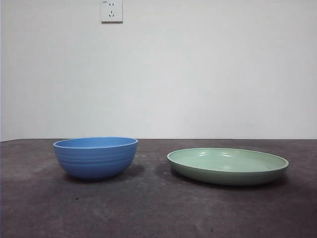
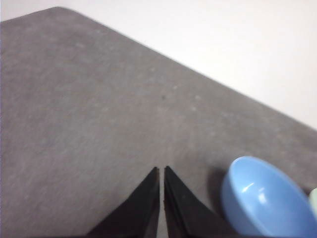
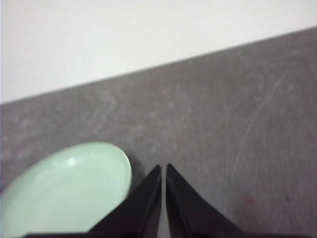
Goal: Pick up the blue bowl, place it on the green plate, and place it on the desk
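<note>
Nothing's really kicked off yet as far as I can see. The round medium-blue ridged bowl [image 1: 95,157] sits on the left of the dark grey-brown scuffed bench [image 1: 148,208], and the wide, shallow, glossy sage-green plate [image 1: 228,165] sits to its right, the two clearly apart with bare bench between them. The bowl looks empty, so does the plate. Both arms hang back out of the front view. The left gripper [image 2: 162,171] has its black jaws pinched nearly together, holding nothing, with the bowl just off to its side. The right gripper [image 3: 163,168] is the same, narrow and empty, next to the plate. So I'd say the whole job is left: grab bowl, set it on plate.
</note>
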You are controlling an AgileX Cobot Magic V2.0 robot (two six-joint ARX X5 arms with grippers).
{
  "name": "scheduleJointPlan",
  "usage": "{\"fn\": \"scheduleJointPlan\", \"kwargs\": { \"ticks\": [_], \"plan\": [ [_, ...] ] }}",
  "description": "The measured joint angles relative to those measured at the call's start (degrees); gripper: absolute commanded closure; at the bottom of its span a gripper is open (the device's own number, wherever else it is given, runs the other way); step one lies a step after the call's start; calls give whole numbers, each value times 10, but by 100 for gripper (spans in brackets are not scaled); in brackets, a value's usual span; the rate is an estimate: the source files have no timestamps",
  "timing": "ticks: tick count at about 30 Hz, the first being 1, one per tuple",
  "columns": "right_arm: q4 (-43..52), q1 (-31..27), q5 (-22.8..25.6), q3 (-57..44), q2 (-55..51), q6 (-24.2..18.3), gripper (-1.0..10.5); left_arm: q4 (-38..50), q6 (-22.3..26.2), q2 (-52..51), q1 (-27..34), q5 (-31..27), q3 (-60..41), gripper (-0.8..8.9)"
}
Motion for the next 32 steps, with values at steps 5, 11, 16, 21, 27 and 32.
{"fn": "scheduleJointPlan", "kwargs": {
  "ticks": [5,11,16,21,27,32],
  "plan": [
    [-21,0,0,62,3,7,939,-29,-12,23,0,1,69,798],
    [-89,0,-3,157,52,5,939,-72,-3,90,0,41,156,798],
    [-157,0,-37,250,129,-25,939,-128,42,180,0,103,248,799],
    [-240,0,-102,338,226,-68,939,-194,100,278,0,174,330,799],
    [-349,0,-183,434,337,-127,939,-283,159,373,-26,250,407,799],
    [-438,16,-222,485,405,-174,939,-355,204,406,-65,257,448,799]
  ]
}}
